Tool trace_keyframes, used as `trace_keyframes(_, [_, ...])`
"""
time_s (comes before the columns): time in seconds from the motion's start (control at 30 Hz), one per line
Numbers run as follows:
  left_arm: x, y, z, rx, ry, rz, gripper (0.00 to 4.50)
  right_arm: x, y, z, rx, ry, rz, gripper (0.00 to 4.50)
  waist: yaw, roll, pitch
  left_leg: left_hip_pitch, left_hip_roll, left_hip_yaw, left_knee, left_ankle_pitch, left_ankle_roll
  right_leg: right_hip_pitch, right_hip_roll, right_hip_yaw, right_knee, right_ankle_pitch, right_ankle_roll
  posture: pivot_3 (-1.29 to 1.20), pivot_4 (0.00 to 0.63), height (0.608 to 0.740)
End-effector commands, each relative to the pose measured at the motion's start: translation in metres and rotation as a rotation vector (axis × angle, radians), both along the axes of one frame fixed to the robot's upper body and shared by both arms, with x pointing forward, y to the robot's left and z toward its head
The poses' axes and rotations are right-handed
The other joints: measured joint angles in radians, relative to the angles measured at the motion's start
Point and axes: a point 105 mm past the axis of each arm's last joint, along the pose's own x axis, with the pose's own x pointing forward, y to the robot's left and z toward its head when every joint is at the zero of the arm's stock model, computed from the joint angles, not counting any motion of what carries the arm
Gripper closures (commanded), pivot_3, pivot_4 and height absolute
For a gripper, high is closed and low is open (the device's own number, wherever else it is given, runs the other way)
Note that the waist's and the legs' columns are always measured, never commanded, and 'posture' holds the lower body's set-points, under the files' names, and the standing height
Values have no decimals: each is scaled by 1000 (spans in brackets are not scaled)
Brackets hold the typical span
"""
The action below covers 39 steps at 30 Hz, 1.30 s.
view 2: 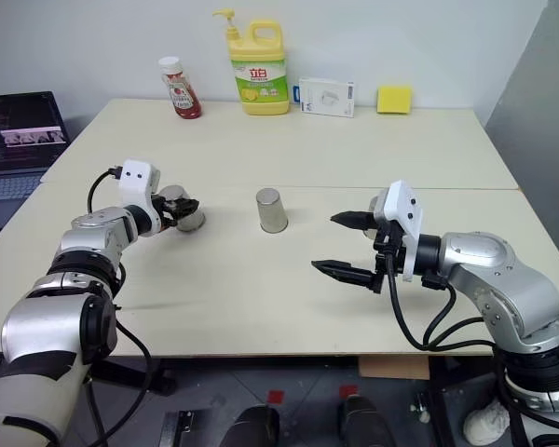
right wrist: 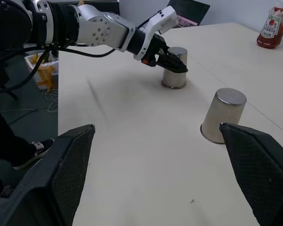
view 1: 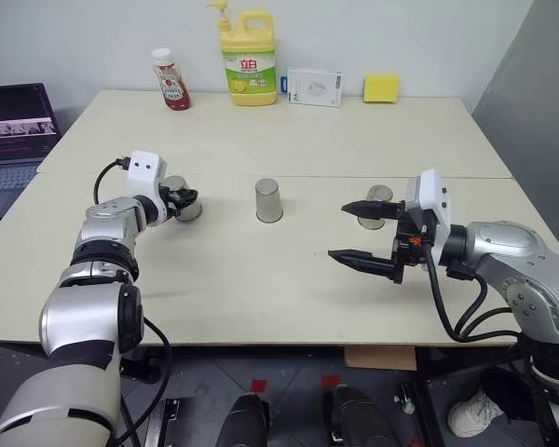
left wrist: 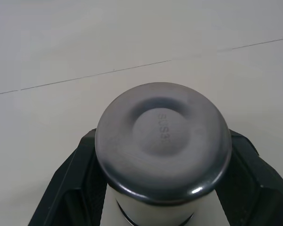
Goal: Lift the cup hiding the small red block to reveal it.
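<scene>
Steel cup (view 1: pixel 183 198) stands upside down on the table's (view 1: pixel 289 279) left side, between the left gripper's (view 1: pixel 184 199) fingers, which are closed on its sides. Right gripper (view 1: pixel 361 231) hangs wide open and empty, near another cup (view 1: pixel 376 204).

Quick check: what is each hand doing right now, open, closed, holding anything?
Left hand: closed on the leftmost cup, which stands upside down on the table.
Right hand: open, holding nothing, above the table.
</scene>
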Motion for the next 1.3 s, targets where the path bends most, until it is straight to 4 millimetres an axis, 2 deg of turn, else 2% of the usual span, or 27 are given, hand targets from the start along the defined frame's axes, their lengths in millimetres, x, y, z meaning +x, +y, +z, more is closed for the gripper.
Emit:
trace_keyframes(0.03, [-1,14,64,-49,-184,-6,1819,-4,2,7,10,-33,24,0,-1,0,0,0,0,0,0,0,0,0,0,0,0,0,0,0,150,740])
trace_keyframes(0.1, [-6,22,79,-53,-223,4,1819,-4,2,7,12,-32,24,0,-1,0,0,-1,0,0,0,0,0,-1,0,0,0,0,0,0,150,740])
trace_keyframes(0.17, [-9,30,81,-34,-229,34,1819,-3,2,7,14,-30,24,0,-2,0,0,-2,0,0,0,0,0,-2,0,0,0,0,0,0,150,740])
trace_keyframes(0.3, [-17,58,52,48,-152,172,1819,-1,5,7,19,-29,37,0,-2,0,0,-1,0,0,0,0,0,-2,0,1,1,0,0,0,150,740])
trace_keyframes(0.43, [-19,64,33,27,-106,219,1819,1,6,7,20,-33,45,0,-1,0,0,-1,0,0,0,0,0,-2,0,0,1,0,0,0,150,740])
trace_keyframes(0.53, [-25,76,17,-3,-61,291,1819,1,6,7,16,-34,47,0,1,0,0,-2,0,-1,1,0,0,-2,0,-1,1,0,0,0,150,740])
trace_keyframes(0.73, [-28,84,9,-53,-38,350,1819,0,4,6,11,-32,36,0,0,0,0,-2,-1,-1,1,0,0,-2,-1,-1,1,3,-4,0,150,740])
trace_keyframes(0.77, [-28,86,10,-58,-42,362,1117,1,3,6,11,-32,35,0,0,0,0,-2,-1,0,1,0,0,-2,-1,-1,1,3,-4,0,150,740])
trace_keyframes(0.93, [-26,87,23,-43,-78,365,94,0,2,6,13,-31,28,0,0,-1,0,-2,-1,-1,1,0,0,-2,-1,-1,1,3,-4,0,150,740])
trace_keyframes(1.1, [-25,92,58,-12,-192,362,34,0,0,7,23,-35,14,0,0,-1,0,-2,-1,0,1,0,0,-2,-1,-1,1,3,-4,0,150,740])
trace_keyframes(1.13, [-25,91,74,-5,-242,343,34,0,-1,7,30,-38,6,0,0,-1,0,-2,0,0,1,0,0,-2,-1,-1,1,3,-4,0,150,740])
trace_keyframes(1.23, [-29,82,105,121,-345,249,34,2,-5,8,39,-47,-24,0,0,-1,0,-3,0,-1,1,0,0,-2,-1,-1,1,3,-4,0,150,740])
trace_keyframes(1.3, [-34,71,114,194,-374,165,34,3,-10,8,43,-53,-47,0,0,-1,0,-3,0,0,1,0,0,-2,-1,-1,1,3,-4,0,150,740])
